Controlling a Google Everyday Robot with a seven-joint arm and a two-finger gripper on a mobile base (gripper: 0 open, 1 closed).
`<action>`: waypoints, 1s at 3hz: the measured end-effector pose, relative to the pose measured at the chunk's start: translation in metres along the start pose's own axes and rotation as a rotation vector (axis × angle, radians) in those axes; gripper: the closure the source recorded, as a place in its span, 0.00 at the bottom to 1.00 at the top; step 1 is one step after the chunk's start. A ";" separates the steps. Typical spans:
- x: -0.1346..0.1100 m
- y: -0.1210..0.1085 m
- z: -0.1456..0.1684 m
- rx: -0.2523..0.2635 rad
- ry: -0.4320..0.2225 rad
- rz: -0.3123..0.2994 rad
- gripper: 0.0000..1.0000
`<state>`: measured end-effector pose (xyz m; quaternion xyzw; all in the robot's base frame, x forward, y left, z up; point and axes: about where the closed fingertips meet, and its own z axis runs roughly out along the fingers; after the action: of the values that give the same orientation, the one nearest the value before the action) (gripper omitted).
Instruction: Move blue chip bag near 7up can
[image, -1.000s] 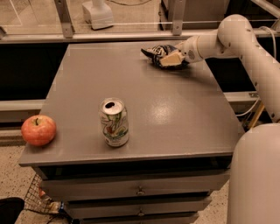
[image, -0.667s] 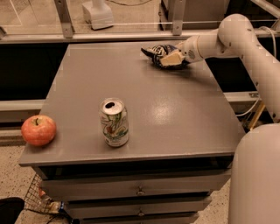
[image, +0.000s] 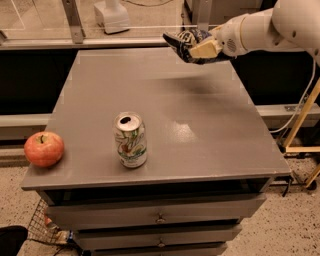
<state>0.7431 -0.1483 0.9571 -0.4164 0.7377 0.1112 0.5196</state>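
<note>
The blue chip bag (image: 184, 42) is a crumpled dark blue foil bag with white markings, held in the air above the table's far right part. My gripper (image: 201, 49) is shut on the blue chip bag, reaching in from the right on a white arm. The 7up can (image: 130, 139) stands upright near the table's front edge, left of the middle, well apart from the bag. A shadow of the bag lies on the table below it.
A red apple (image: 44, 148) sits at the front left corner of the grey table (image: 200, 130). Drawers lie below the table top. A wire basket (image: 47, 229) is on the floor at lower left. A rail runs behind the table.
The gripper has lifted the chip bag off the far right of the table; the bag now hangs above the surface. The can and apple have not moved.
</note>
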 end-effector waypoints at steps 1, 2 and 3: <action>-0.031 0.014 -0.041 0.016 -0.052 -0.040 1.00; -0.043 0.031 -0.071 -0.003 -0.086 -0.060 1.00; -0.046 0.056 -0.099 -0.018 -0.113 -0.068 1.00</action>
<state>0.6404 -0.1491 1.0251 -0.4389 0.6917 0.1231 0.5601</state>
